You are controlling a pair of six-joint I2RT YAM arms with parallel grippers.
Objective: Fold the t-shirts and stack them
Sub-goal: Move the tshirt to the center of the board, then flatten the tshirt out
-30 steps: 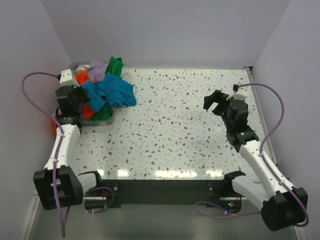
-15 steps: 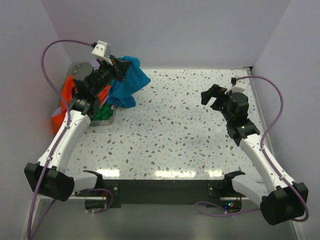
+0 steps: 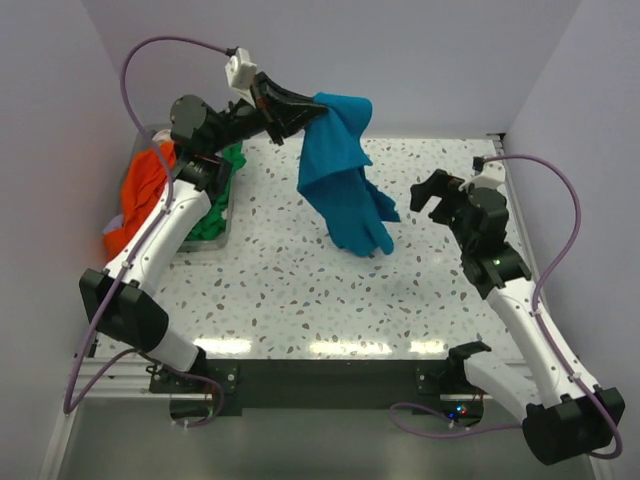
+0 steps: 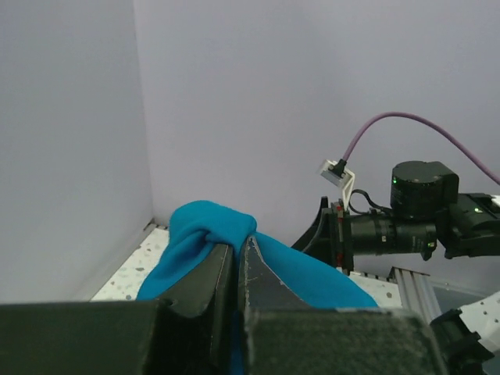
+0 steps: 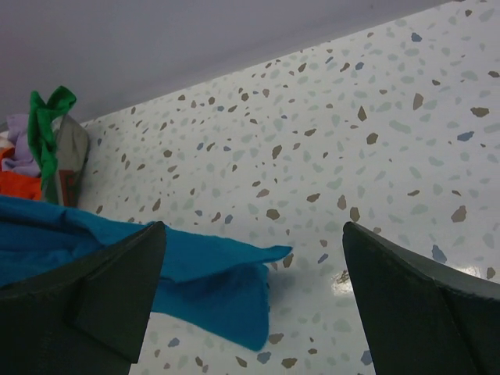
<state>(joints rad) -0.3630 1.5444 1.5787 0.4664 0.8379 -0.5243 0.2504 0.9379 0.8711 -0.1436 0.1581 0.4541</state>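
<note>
Left gripper is clenched on a bunched end of the teal t-shirt, high over the far middle of the table. The shirt hangs with its long axis vertical, tail pointing down to the speckled top. Right gripper hovers just beside it, jaws spread, gripping nothing. The orange shirt and green shirt sit in the bin at far left.

A: What colour is the hanging t-shirt?

B: Plain teal-blue. Left of it are an orange shirt and a green shirt, both plain. The right wrist view adds a pale lavender shirt.

A: And the counter?

B: White, speckled with grey, brown and bluish flecks. The left arm and right arm are white with black joints, the right fingers black, the cables purple.
</note>
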